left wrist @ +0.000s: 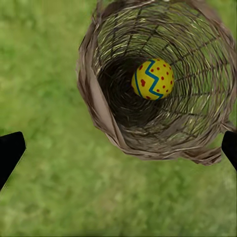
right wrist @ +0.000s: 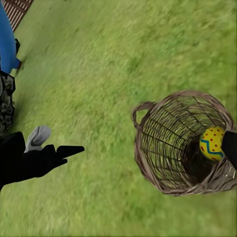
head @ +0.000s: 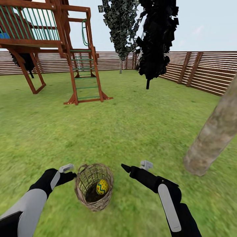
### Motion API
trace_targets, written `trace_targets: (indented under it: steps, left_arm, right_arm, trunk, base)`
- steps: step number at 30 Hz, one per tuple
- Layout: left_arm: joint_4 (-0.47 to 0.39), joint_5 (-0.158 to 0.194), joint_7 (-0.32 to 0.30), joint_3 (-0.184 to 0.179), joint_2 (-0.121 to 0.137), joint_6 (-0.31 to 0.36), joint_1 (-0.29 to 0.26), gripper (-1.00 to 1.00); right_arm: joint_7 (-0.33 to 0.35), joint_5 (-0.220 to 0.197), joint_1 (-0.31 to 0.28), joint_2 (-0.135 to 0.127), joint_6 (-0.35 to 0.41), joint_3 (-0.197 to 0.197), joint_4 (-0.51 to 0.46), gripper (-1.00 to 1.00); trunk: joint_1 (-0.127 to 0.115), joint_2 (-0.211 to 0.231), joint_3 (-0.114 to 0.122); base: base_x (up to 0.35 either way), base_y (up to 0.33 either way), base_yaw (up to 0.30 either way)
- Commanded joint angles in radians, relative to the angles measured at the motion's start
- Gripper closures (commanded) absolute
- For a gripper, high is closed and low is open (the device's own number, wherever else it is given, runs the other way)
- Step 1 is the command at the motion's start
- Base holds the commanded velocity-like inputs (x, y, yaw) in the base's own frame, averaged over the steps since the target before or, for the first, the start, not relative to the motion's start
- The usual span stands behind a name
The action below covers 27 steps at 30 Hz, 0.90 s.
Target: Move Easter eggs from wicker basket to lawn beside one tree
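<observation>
On the lawn (head: 131,131) between the robot's two arms, one yellow egg (head: 102,187) with blue zigzags and red dots sits in the wicker basket (head: 81,184), so I think the left gripper (head: 68,173), spread wide and empty, must reach in next.

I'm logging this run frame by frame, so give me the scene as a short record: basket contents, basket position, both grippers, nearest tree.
basket: wicker basket standing upright on the lawn, between the two arms
basket contents: one Easter egg visible inside; no others seen
left gripper: open, empty, beside the basket's left rim
right gripper: open, empty, right of the basket
nearest tree: pale trunk at the right, no egg visible at its base
background: play tower, slat fence
</observation>
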Motion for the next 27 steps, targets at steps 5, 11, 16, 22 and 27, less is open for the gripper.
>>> trace_targets:
  steps: [5,11,16,22,27]
  left_arm:
    - [-0.001,-0.006,-0.007,0.007,0.0,0.005,-0.001,-1.0]
    - [-0.001,-0.006,-0.007,0.007,-0.001,0.004,-0.001,-1.0]
    - [-0.013,-0.006,-0.007,0.005,-0.001,0.004,-0.001,-1.0]
    - [-0.032,-0.006,-0.007,0.001,-0.002,0.006,-0.001,-1.0]
    - [-0.035,-0.006,-0.007,0.002,-0.002,0.006,0.0,-1.0]
  right_arm:
    - [0.005,0.004,-0.001,0.0,0.005,-0.001,-0.001,-1.0]
    - [0.005,0.004,-0.001,0.001,0.005,-0.001,-0.001,-1.0]
    - [0.005,0.004,-0.001,0.001,0.005,-0.001,-0.001,-1.0]
    - [0.005,0.004,-0.001,0.001,0.005,-0.001,-0.001,-1.0]
    - [0.005,0.004,-0.001,0.001,0.005,-0.001,-0.001,-1.0]
  trunk:
    - [0.0,-0.001,0.001]
    - [0.0,-0.001,0.007]
    - [0.0,-0.001,0.012]
    - [0.0,-0.001,0.019]
    - [0.0,-0.001,0.025]
  base:
    - [0.097,0.269,-0.103]
    - [0.013,0.191,-0.193]
    - [0.001,0.026,-0.205]
    - [0.0,0.003,-0.207]
    - [0.0,0.0,-0.207]
